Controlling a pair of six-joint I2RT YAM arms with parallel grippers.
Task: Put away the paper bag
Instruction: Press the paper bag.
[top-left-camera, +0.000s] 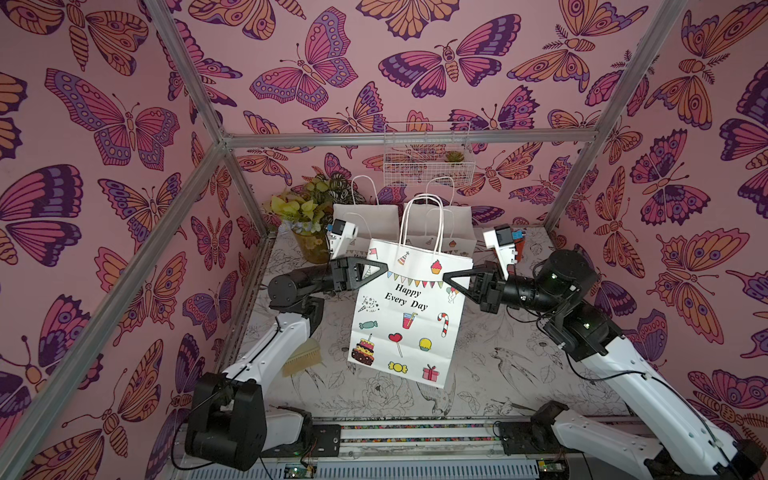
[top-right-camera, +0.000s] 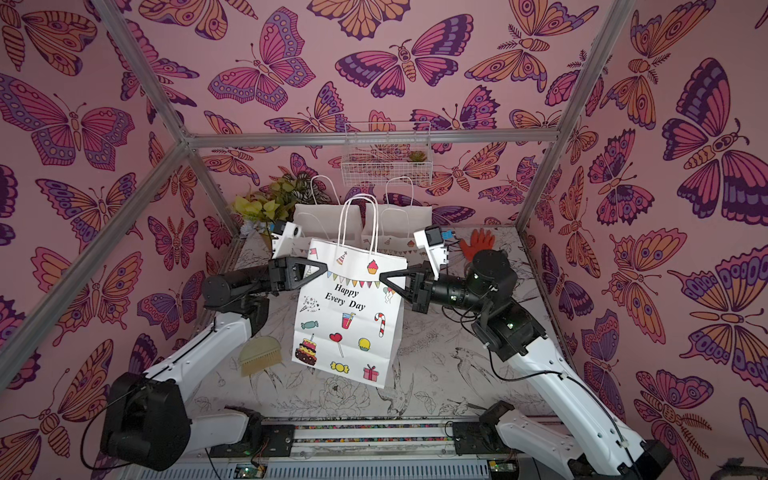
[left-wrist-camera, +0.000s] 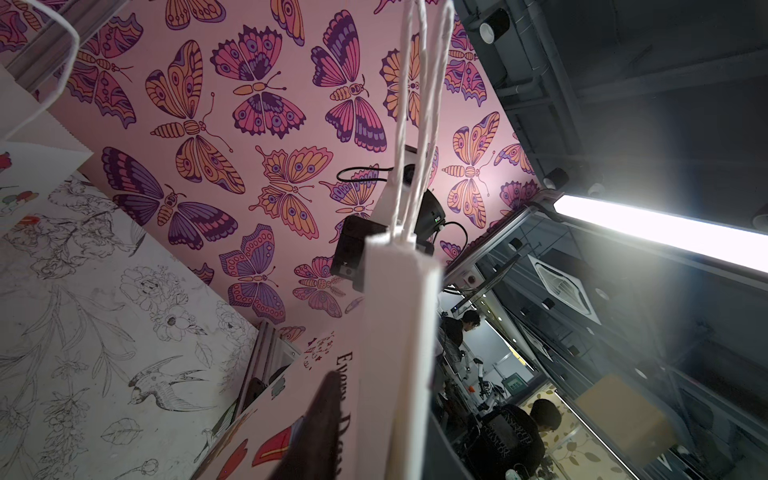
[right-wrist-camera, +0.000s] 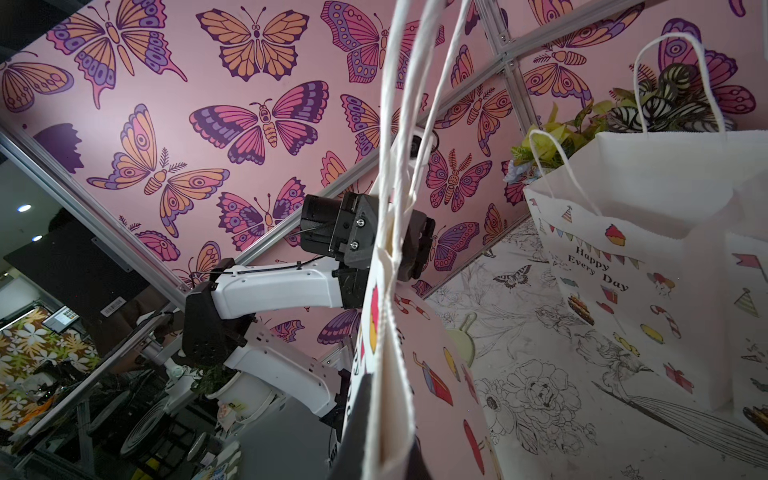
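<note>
The white party-print paper bag (top-left-camera: 409, 316), pinched by the right fingers (top-left-camera: 451, 277) while the hold of the left fingers (top-left-camera: 376, 262) cannot be told, could be swung askew or dropped.

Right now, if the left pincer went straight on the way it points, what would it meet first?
The paper bag: the left pincer is at its side edge, pointing across it. Beyond the bag, roughly in line, the right pincer grips the opposite edge; depth there is unclear.
</note>
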